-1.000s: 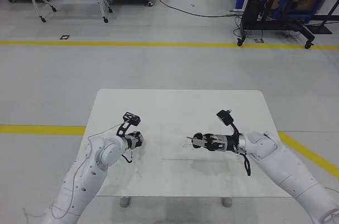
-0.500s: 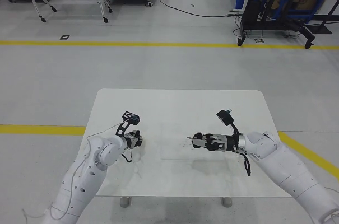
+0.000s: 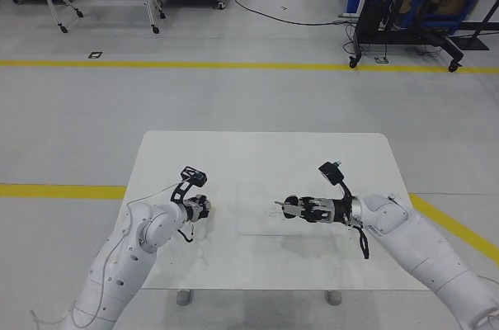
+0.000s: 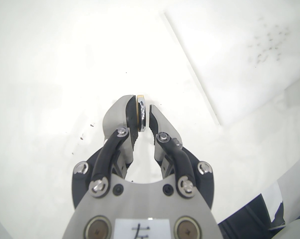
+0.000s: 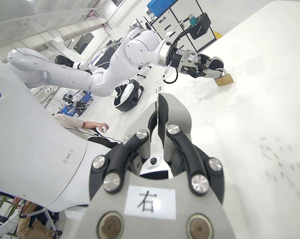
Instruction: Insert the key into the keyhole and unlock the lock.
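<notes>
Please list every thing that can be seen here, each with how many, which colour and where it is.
table: one, white, under both arms.
padlock: one, brass body with a silver shackle; the body seems to rest on the table, and the shackle is in the left claw.
key: one, silver, sticks out of the right claw, apart from the padlock.
dark specks: several, grey, on the table beside the right claw.
left claw: one, grey with black pads, slightly open around the padlock's shackle.
right claw: one, grey with black pads, shut on the key.
</notes>
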`<action>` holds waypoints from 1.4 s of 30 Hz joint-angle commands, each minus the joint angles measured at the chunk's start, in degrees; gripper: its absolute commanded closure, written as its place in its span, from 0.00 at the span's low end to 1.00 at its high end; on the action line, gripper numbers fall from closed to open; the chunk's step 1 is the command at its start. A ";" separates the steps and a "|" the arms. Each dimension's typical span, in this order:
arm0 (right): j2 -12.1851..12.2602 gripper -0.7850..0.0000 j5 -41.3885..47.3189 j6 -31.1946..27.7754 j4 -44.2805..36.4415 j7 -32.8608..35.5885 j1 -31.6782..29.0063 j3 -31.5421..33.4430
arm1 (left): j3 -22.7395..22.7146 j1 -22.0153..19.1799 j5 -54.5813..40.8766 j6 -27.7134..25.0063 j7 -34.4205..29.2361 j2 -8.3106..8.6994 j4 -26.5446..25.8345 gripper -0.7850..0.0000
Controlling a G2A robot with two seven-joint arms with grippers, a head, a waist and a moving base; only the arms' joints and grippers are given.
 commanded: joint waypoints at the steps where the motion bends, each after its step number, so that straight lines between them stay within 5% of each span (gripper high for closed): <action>1: 0.00 1.00 0.00 0.00 0.00 0.00 0.00 0.00 | 0.17 -0.23 0.05 -0.01 -0.15 -0.03 0.26 0.96; 13: 0.00 1.00 0.00 0.00 0.00 0.00 0.00 0.00 | 0.54 -0.61 1.11 1.31 0.03 -0.07 0.59 1.00; 21: 0.00 1.00 0.00 0.00 0.00 0.00 0.00 0.00 | -2.22 3.03 5.55 3.57 14.24 0.30 -8.65 1.00; 34: 0.00 1.00 0.00 0.00 0.00 0.00 0.00 0.00 | -2.22 3.03 5.55 3.57 14.24 0.30 -8.65 1.00; 37: -0.77 1.00 0.69 0.00 -3.14 -4.38 -1.42 -0.53 | -2.22 3.03 5.55 3.57 14.24 0.30 -8.65 1.00; 42: -2.68 1.00 2.49 0.00 -2.04 -8.99 -1.39 -2.76 | -2.94 -0.23 -19.00 4.50 11.00 -1.26 -2.44 1.00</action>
